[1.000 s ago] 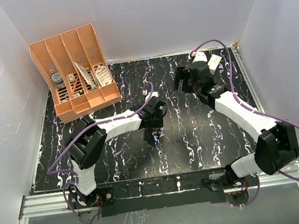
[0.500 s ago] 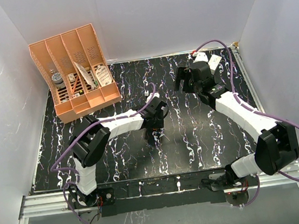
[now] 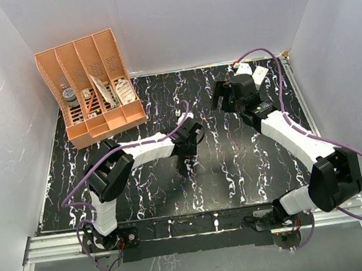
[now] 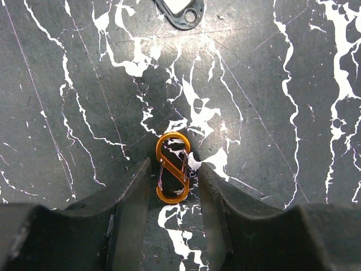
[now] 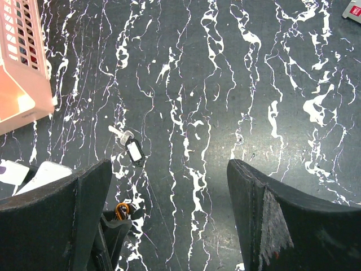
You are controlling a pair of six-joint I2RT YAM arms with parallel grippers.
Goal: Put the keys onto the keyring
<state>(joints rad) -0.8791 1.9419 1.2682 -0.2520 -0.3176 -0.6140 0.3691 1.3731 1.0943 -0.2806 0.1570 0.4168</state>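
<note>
The keyring (image 4: 172,167), a small orange S-shaped clip, lies flat on the black marbled table. My left gripper (image 4: 172,180) is open and low over the table. Its two fingers straddle the lower half of the keyring with a thin gap on each side. The keys, a silvery key on a dark tag (image 5: 131,148), lie just beyond the keyring. The tag's edge shows at the top of the left wrist view (image 4: 180,10). My right gripper (image 5: 169,192) is wide open and empty, high above the table's far right. In the top view the left gripper (image 3: 186,163) is mid-table.
A large orange slotted organizer (image 3: 89,87) stands at the back left and also shows in the right wrist view (image 5: 20,68). A white box with a red mark (image 5: 354,8) lies at the back right. White walls close in the table.
My left arm has come down slightly and settled the gripper over the keyring. The right arm has barely moved.
</note>
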